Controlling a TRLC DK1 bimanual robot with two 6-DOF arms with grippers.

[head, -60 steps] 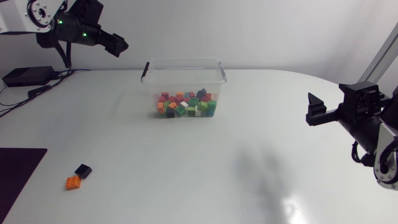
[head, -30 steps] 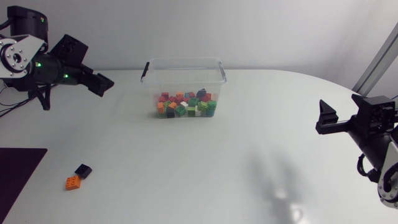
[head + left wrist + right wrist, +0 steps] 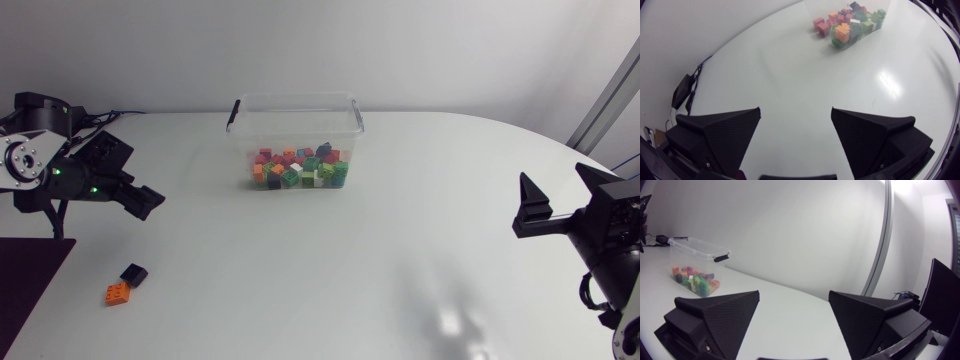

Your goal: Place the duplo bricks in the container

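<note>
While bricks lie loose: orange studded plastic brick (image 3: 118, 294), small black block (image 3: 134, 273), front-left corner of worktop (image 3: 400, 280)
Left pincer (image 3: 796, 115): open
Right pincer (image 3: 794, 297): open

Clear container (image 3: 296, 128) holds colourful bricks (image 3: 298, 168); orange brick (image 3: 118, 294), black brick (image 3: 133, 273) lie outside.

Your left arm (image 3: 40, 160) is black, with a round silver disc (image 3: 22, 165) and two tiny green lights (image 3: 57, 171) behind the jaws. Your left gripper (image 3: 796, 117) has two wide black wedge fingers (image 3: 720, 135) with rough, woven skin. Your right gripper (image 3: 794, 297) looks the same. Your right arm (image 3: 610, 232) behind it is black too.
</note>
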